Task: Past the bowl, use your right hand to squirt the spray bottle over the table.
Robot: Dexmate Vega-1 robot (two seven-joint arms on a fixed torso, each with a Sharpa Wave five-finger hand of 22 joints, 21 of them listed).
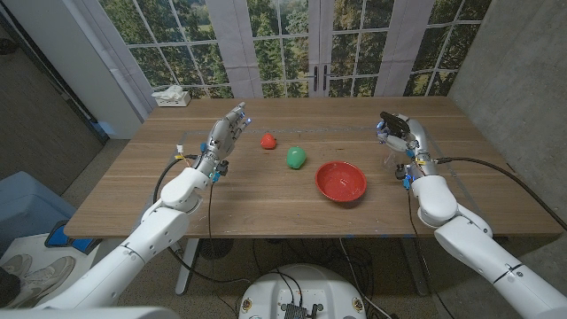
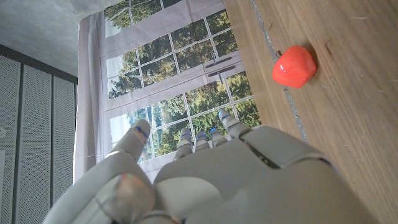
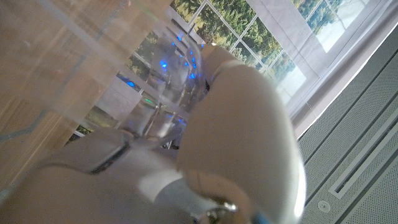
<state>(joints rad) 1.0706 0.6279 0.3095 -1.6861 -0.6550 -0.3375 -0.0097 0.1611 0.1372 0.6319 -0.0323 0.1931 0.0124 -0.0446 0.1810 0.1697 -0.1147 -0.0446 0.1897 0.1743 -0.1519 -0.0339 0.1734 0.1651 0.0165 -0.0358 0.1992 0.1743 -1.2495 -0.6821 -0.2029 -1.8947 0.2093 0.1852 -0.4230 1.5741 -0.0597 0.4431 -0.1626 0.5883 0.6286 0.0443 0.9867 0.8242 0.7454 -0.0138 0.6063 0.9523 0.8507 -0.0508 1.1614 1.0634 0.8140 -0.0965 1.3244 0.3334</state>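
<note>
Right hand (image 1: 400, 135) grips the spray bottle (image 1: 392, 152) above the wooden table (image 1: 266, 199), just beyond the red bowl (image 1: 341, 181).

The fingers are wrapped around the clear bottle — its black head (image 1: 391, 120) shows at the top of the hand, and in the right wrist view the transparent body (image 3: 81, 74) lies right against the fingers (image 3: 249, 124). The bowl sits near this hand, on the side toward the robot's left and slightly closer to the robot. Across the table, the left hand (image 1: 223, 135) holds nothing, its fingers extended and slightly apart. A red object (image 1: 268, 140) lies close beside that hand's fingertips — a green object (image 1: 296, 157) sits farther on, between it and the bowl.
</note>
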